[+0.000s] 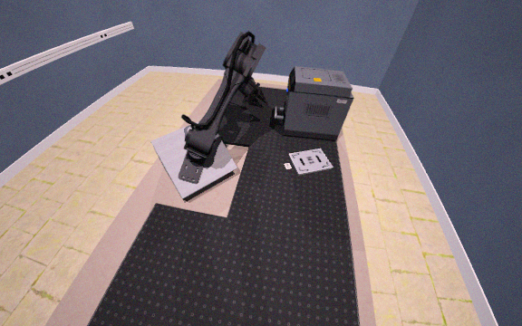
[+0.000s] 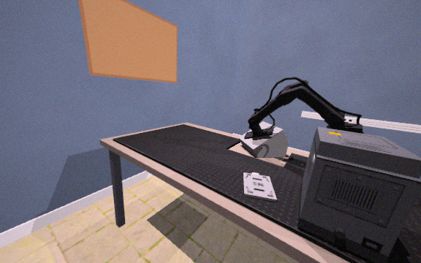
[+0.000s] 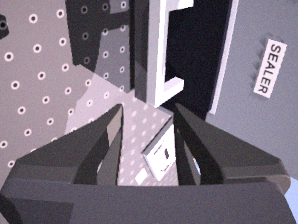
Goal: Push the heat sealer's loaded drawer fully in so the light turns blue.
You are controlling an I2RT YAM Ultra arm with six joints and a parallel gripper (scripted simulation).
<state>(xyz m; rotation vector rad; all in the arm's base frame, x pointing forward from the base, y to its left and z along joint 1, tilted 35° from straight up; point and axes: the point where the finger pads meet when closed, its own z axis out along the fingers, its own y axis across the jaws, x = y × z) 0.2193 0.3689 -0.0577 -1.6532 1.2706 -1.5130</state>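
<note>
Currently: one sealer (image 1: 317, 122) (image 2: 357, 197) (image 3: 245, 120) | one blue light (image 1: 287, 91) | one white panel (image 1: 304, 167) (image 2: 259, 193) (image 3: 159, 164) | one pincer (image 1: 264, 103) (image 3: 148, 113), two fingers parted, empty

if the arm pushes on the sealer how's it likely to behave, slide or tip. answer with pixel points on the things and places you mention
The sealer (image 1: 317, 106) (image 2: 357, 183) (image 3: 250, 115) looks boxy and fairly heavy, so a gentle push would probably not shift it much. Its broad, flat-sided body suggests sliding or turning slightly before tipping. A push high up near the lid (image 1: 322, 81) (image 2: 371, 146) would likely tip it more readily, since it stands fairly tall.
</note>
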